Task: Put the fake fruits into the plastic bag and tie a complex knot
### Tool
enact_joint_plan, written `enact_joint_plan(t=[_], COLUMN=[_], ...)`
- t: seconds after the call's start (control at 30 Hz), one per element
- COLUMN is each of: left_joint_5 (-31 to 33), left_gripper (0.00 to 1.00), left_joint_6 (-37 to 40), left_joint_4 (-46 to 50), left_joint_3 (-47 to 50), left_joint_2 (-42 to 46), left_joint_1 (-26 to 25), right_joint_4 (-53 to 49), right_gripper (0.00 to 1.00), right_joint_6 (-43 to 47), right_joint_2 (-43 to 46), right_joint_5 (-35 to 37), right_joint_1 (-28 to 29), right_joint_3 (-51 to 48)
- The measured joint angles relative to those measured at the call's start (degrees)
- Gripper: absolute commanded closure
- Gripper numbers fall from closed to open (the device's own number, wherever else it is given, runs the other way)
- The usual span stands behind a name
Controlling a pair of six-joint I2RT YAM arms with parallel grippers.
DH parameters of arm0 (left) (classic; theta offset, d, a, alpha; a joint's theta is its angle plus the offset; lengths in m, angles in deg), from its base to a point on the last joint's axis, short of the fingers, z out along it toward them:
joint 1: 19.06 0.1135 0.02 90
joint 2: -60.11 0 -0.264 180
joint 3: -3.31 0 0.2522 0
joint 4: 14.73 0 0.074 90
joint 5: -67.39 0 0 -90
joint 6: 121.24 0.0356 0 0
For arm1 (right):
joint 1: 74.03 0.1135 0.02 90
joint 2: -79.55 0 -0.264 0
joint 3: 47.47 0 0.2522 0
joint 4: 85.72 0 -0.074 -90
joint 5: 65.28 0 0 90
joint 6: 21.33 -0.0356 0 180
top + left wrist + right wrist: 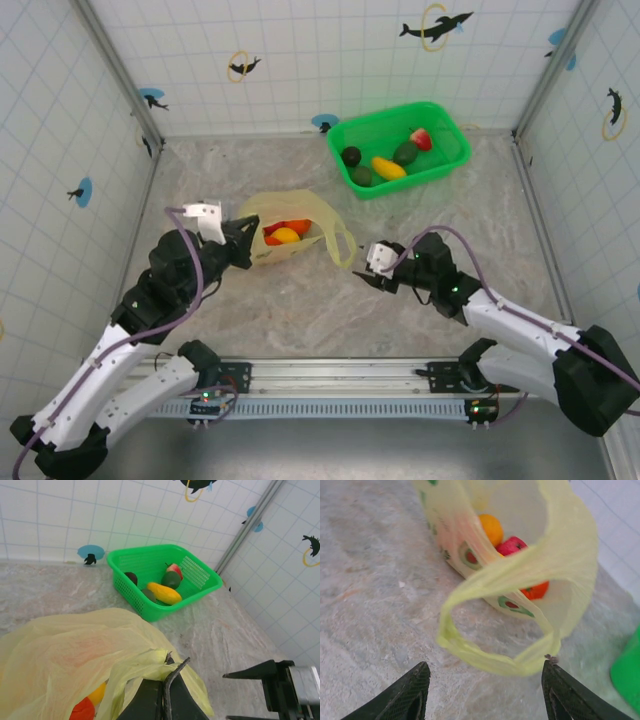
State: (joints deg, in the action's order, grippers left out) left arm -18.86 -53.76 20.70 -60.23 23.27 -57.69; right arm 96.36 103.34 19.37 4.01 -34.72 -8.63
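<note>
Free handle (pixel 343 245) ahead of the right pincer (pixel 362 276)
The bag (pixel 300 205) lies on the worktop (pixel 250 310), fruits (pixel 285 234) inside, with the left pincer (pixel 243 240) clamped on its left rim; the right pincer, jaws apart and empty, is nearer the handle, whose loop lies crosswise just beyond its tips

Pretty simple setup here: the tabletop (pixel 300 320) has a marbled grey-beige stone look, a bit mottled all over. It's boxed in on three sides by white walls with a thin grid printed on them, the back wall (pixel 330 60), the left wall (pixel 50 150) and the right wall (pixel 590 220). Metal posts (pixel 120 70) stand at the two far corners. Dark dolphin stickers with yellow rings (pixel 436 25) and little blue dots (pixel 152 97) are scattered on the walls. A metal rail (pixel 340 385) runs along the near edge. Lighting is soft and even.
</note>
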Motion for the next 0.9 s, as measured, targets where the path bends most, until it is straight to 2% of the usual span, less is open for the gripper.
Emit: enact_joint_plan(t=[0.13,0.4,0.43,0.53,0.57,0.6,0.67,0.77,0.9], left_joint_5=[0.42,1.03,1.09,1.33,1.44,1.46,1.53,2.43,2.58], left_gripper=[1.00,1.00,1.00,1.00,1.00,1.00,1.00,1.00,1.00], left_joint_6=[-0.15,-0.20,-0.20,-0.20,-0.17,-0.15,0.26,1.66,3.30], left_joint_4=[1.03,2.14,2.23,2.32,2.32,2.32,2.38,3.48,3.13], left_joint_3=[0.24,0.24,0.24,0.24,0.24,0.24,-0.09,-3.26,-12.35], left_joint_2=[1.03,1.75,1.88,2.10,2.10,2.01,1.55,-1.33,-7.96], left_joint_1=[0.00,0.00,0.00,0.00,0.00,0.00,0.00,0.00,0.00], right_joint_4=[2.08,3.78,4.09,5.40,5.35,5.40,4.70,1.97,-5.03], right_gripper=[0.40,0.53,0.60,0.89,0.96,0.97,1.00,1.00,1.00], right_joint_6=[5.86,9.18,9.33,9.66,9.20,8.57,5.35,-3.48,-19.43], right_joint_2=[-1.70,-11.39,-12.24,-13.75,-13.81,-13.79,-13.77,-13.77,-15.47], right_joint_5=[0.55,1.14,1.20,1.64,1.79,2.25,3.50,6.34,8.76], right_joint_1=[1.95,4.35,4.50,4.52,4.50,4.48,4.22,2.19,-3.08], right_joint_3=[0.02,3.26,3.34,3.41,3.54,3.93,6.32,15.76,37.29])
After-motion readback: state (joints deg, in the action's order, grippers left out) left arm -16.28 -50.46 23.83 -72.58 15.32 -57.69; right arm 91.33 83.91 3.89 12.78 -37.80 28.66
